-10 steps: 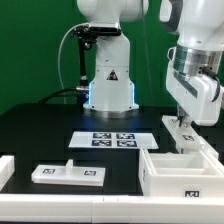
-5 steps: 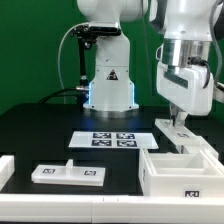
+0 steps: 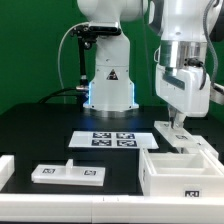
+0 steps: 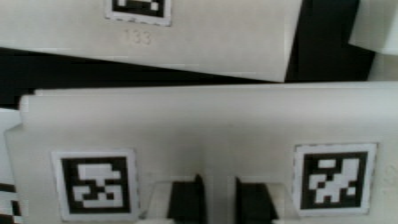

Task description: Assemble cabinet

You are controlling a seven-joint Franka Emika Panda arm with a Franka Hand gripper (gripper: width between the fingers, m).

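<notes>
- Claw (image 3: 178, 122) points straight down at the exterior view's right, over a flat white slab (image 3: 166, 131). The tips grip its raised handle.
- Through the wrist view we see its fingers (image 4: 178, 200) close together, with a thin white piece between them. They are not fully clenched.
- At the exterior view's far left, a white block (image 3: 5, 168) sits cut off by the frame edge.
- Next comes a small panel (image 3: 70, 173), flat on the black table (image 3: 40, 130), with two tags facing up.
- In the middle lies the marker board (image 3: 110, 138), in front of the blue-glowing pedestal (image 3: 108, 85).
- On the right stands the box (image 3: 180, 172), open upward, with one tag on its front wall. It is just in front of the slab.
- The wrist view shows two tags on the slab.
</notes>
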